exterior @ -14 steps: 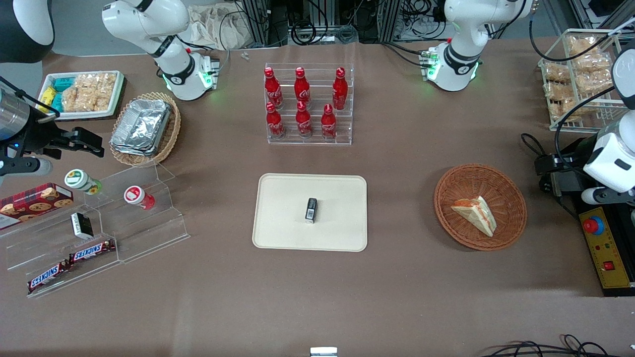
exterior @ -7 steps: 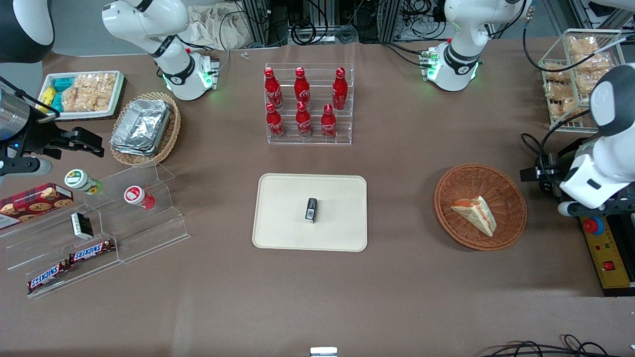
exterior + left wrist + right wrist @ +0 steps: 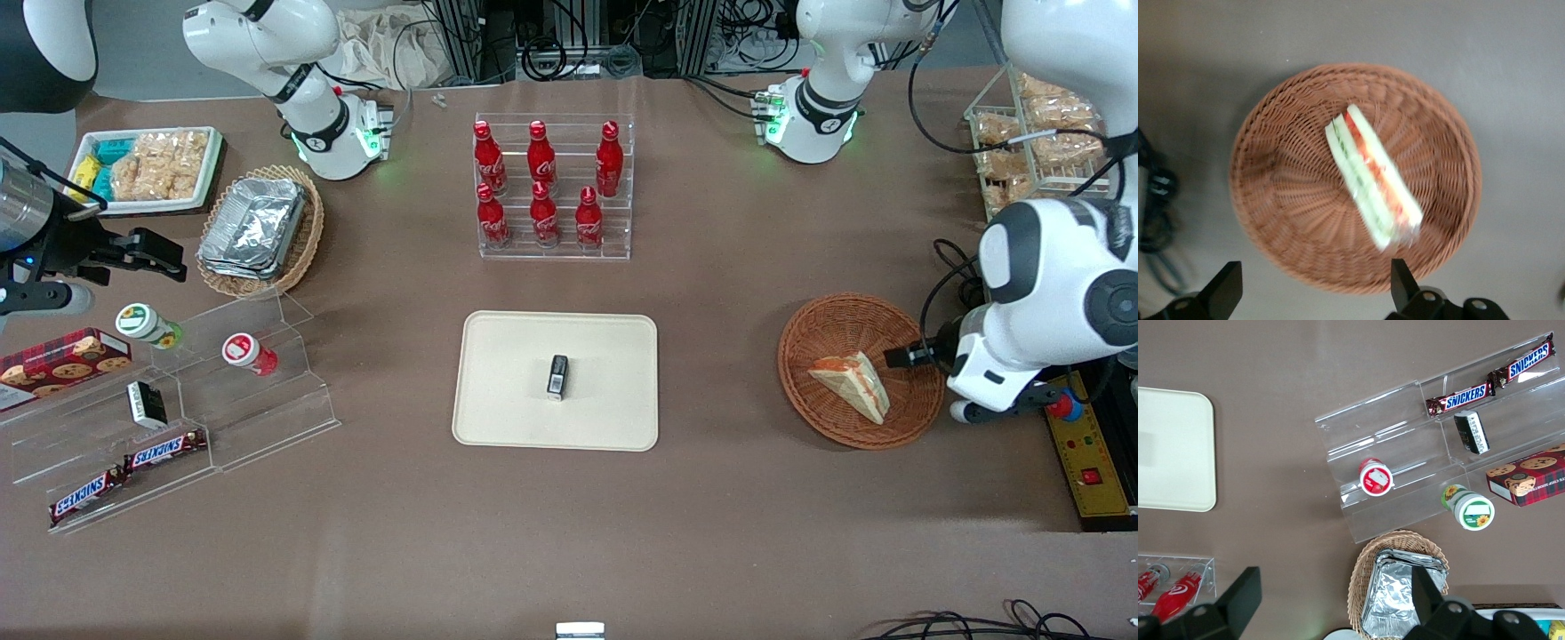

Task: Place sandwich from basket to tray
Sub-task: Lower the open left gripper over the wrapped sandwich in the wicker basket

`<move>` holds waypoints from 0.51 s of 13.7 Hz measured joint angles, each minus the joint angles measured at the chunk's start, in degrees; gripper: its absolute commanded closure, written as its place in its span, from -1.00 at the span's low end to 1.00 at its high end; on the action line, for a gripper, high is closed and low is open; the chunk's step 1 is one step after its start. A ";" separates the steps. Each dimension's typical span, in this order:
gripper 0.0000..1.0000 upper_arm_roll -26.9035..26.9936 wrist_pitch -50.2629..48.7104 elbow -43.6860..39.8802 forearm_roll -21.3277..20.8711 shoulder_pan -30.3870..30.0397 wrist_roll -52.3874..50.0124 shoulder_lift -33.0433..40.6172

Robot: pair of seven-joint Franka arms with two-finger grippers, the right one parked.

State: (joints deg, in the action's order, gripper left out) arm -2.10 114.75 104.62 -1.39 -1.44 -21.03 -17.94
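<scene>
Tool (image 3: 1311,293) hovers above the basket (image 3: 805,342) with fingers apart and nothing held, the sandwich (image 3: 853,382) lying inside it and the tray (image 3: 498,356) well apart; approach step, next requiring descent to straddle the wedge and close.

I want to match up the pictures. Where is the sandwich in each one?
Front view: the sandwich lies in the basket, toward the working arm's end.
Left wrist view: sandwich in the basket, open gripper above.
Right wrist view: not in it.
Shared landmark: the basket.
</scene>
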 measured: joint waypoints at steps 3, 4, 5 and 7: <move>-1.00 -0.57 7.16 3.05 0.20 0.90 -13.92 -1.30; -1.00 -0.64 8.75 3.64 0.23 1.00 -17.72 -1.80; -1.00 -0.66 9.86 3.97 0.25 1.04 -20.71 -2.47; -0.99 -0.66 11.29 4.20 0.26 1.04 -25.45 -4.25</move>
State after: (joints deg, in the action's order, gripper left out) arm -2.76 126.04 108.81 -1.12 -0.41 -46.48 -22.19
